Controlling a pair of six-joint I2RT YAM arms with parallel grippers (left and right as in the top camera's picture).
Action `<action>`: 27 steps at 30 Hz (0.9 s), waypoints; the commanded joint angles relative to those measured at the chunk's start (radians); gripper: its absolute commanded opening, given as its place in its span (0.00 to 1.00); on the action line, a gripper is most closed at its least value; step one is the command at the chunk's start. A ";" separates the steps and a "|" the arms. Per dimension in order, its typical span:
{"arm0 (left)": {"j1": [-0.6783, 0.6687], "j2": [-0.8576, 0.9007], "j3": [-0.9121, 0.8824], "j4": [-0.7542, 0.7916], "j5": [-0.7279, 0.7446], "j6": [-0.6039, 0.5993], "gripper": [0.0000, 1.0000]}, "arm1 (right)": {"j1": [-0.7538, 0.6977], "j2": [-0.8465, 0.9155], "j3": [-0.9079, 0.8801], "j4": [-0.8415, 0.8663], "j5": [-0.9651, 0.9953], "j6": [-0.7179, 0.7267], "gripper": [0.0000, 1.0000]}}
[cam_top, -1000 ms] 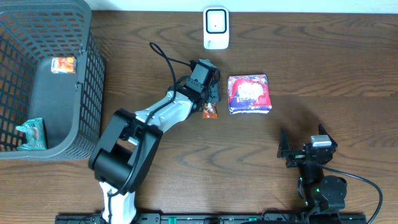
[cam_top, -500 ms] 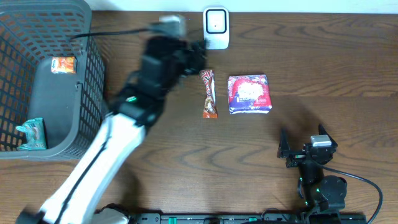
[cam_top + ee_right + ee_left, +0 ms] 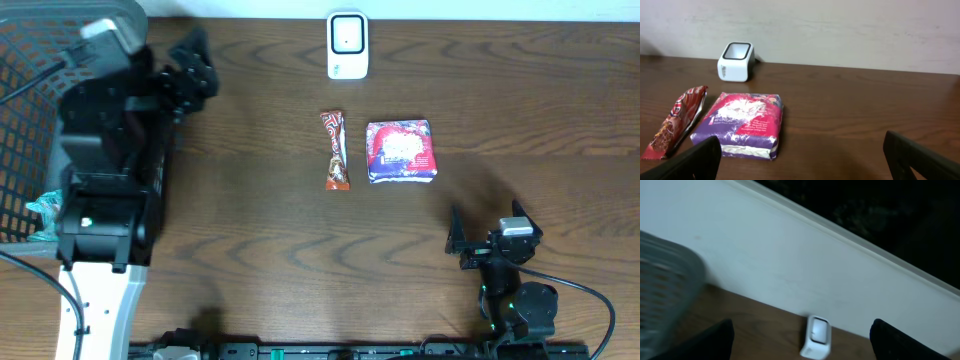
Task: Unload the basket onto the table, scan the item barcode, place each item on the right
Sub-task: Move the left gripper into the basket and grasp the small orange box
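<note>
A pick-up step is judged to be in hand. The left fingers (image 3: 715, 342) are held spread with nothing pinched between them, high up near the basket (image 3: 25, 100), on its side facing the scanner (image 3: 347, 45). The right fingers (image 3: 695, 160) are likewise spread wide and empty, parked low at the near edge of the bench (image 3: 250, 250).

A snack bar (image 3: 336, 150) and a purple-and-red packet (image 3: 401, 151) are laid flat just beside each other, near the scanner, which is stood by the far edge. Whether these have been scanned cannot be told.

A teal packet (image 3: 47, 215) is seen in the basket. If it is taken next, the left fingers must be lowered inside the mesh, closed on it, and its barcode turned to the scanner's window.

The bench is of dark, grained wood. The bench is backed by a low, plain pale panel (image 3: 840, 30).
</note>
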 commanded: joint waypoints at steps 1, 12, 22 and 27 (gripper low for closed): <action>0.071 -0.009 0.020 0.003 -0.016 0.013 0.87 | -0.007 -0.006 -0.004 -0.002 0.002 -0.008 0.99; 0.317 0.071 0.020 0.050 -0.203 0.101 0.87 | -0.007 -0.006 -0.004 -0.002 0.002 -0.008 0.99; 0.490 0.269 0.020 0.050 -0.203 0.148 0.88 | -0.007 -0.006 -0.003 -0.002 0.002 -0.008 0.99; 0.503 0.377 0.020 0.093 -0.203 0.230 0.88 | -0.007 -0.006 -0.004 -0.002 0.002 -0.008 0.99</action>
